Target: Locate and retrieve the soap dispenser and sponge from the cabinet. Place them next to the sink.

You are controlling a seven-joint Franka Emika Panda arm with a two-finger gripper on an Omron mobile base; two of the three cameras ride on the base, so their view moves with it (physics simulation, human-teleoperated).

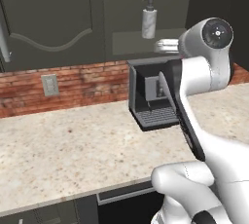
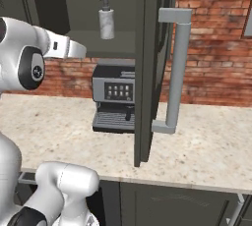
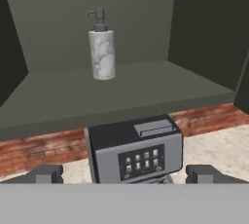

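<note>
On the cabinet point(image 3: 121, 91) shelf, at about 11 o'clock in the hand view, the dispenser point(image 3: 102, 52) stands upright, marbled body with a grey pump on top, set toward the back wall and apart from both side walls. Nothing else shows on the shelf around it.

At 6 o'clock in that view, straight below the shelf edge, a coffee machine point(image 3: 135, 150) sits on the counter point(image 3: 214, 142) against the brick wall point(image 3: 39, 147), its button panel facing the camera. The fingers point(image 3: 46, 173) rise at 7 and 5 o'clock, spread wide with nothing between them; the gripper point(image 3: 125, 175) is well short of the dispenser.

From the left base view, the dispenser point(image 1: 149, 19) is at 12 o'clock on the shelf of the open cabinet point(image 1: 146, 43), with the coffee machine point(image 1: 151, 96) below it on the counter point(image 1: 68, 150). The arm point(image 1: 204, 67) reaches up at 2 o'clock, its far end near the shelf's front edge, to the right of the dispenser. An outlet point(image 1: 50, 85) is on the brick at 9 o'clock.

From the right base view, the dispenser point(image 2: 106, 19) is at 11 o'clock, the gripper point(image 2: 74, 49) just left of and below it, level with the shelf front. The cabinet door point(image 2: 147, 68) stands open edge-on at centre, its long handle point(image 2: 177, 68) to its right.
</note>
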